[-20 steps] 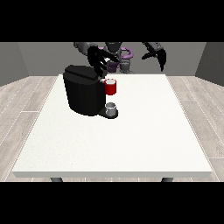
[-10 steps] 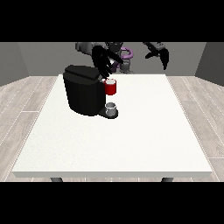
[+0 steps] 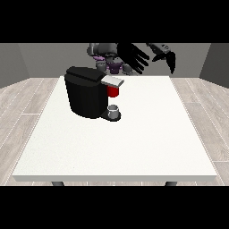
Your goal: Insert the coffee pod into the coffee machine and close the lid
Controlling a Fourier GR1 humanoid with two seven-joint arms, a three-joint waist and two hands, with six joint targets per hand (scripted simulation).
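The black coffee machine [image 3: 86, 91] stands on the white table [image 3: 134, 143] towards its far left. Its grey lid [image 3: 112, 81] lies flat over a red thing at the machine [image 3: 113, 91]. A small grey thing [image 3: 114, 111] sits on the machine's base under the spout; I cannot tell whether it is the pod. The hand at the view's left [image 3: 135, 57] hovers up and to the right of the lid, fingers spread and straight, touching nothing. The hand at the view's right [image 3: 166, 55] hangs in the air beyond the table's far edge with relaxed fingers pointing down, holding nothing.
The robot's dark and purple torso [image 3: 109, 62] stands behind the machine at the table's far edge. Wooden floor surrounds the table. The table's white surface stretches in front of and to the right of the machine.
The hand at the view's left has moved from above the machine to the view's right and slightly up, with its fingers now spread. The other hand has shifted a little rightwards.
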